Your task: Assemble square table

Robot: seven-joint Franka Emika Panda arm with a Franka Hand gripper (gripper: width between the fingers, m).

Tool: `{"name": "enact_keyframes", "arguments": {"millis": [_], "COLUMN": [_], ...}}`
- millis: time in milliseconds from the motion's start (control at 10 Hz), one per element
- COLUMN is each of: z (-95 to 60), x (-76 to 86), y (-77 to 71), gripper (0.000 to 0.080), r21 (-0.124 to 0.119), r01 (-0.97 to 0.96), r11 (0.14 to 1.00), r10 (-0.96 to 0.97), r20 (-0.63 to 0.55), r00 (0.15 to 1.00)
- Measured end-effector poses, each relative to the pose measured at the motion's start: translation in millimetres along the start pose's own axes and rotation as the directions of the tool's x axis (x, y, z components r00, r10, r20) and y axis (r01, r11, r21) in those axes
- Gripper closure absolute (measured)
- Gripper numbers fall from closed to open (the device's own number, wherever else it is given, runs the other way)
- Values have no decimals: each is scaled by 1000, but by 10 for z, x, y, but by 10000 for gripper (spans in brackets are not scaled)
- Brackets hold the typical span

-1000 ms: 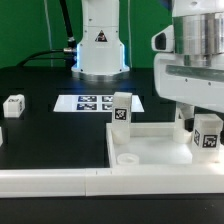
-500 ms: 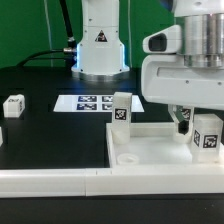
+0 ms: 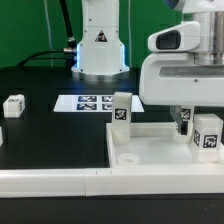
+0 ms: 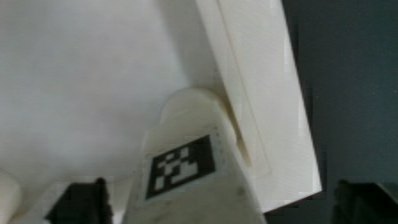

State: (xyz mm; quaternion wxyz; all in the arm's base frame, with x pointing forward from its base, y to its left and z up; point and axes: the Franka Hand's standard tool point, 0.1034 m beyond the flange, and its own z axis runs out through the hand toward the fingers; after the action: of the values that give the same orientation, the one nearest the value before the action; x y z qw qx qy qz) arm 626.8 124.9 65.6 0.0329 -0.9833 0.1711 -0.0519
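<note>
Covering the scene is a black table (image 3: 50,135), a green wall behind the robot base (image 3: 100,45). The marker board (image 3: 95,103) lies flat. The slab (image 3: 150,155) sits at front, one leg (image 3: 121,109) at its far corner, two more just beside the gripper (image 3: 183,122). A fourth leg (image 3: 13,105) lies well apart. Fingers stand wide, the leg (image 4: 192,160) between them, untouched.

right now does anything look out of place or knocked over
One leg block lies apart on the black table at the exterior view's left, far from the square slab. Three other leg blocks stand upright on the slab.
</note>
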Motion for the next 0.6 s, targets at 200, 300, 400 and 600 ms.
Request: {"name": "enact_keyframes", "arguments": {"millis": [200, 300, 400, 600], "z": [6, 7, 7, 9], "x": [-1, -4, -3, 0], "y": [22, 17, 19, 23], "gripper": [441, 509, 509, 509], "r21": [-2, -2, -2, 0], "r01": [-137, -220, -286, -444], "r11": [991, 976, 958, 896], "r10": [137, 220, 286, 444], "r20": [2, 2, 1, 3], "r00": [991, 976, 958, 896]}}
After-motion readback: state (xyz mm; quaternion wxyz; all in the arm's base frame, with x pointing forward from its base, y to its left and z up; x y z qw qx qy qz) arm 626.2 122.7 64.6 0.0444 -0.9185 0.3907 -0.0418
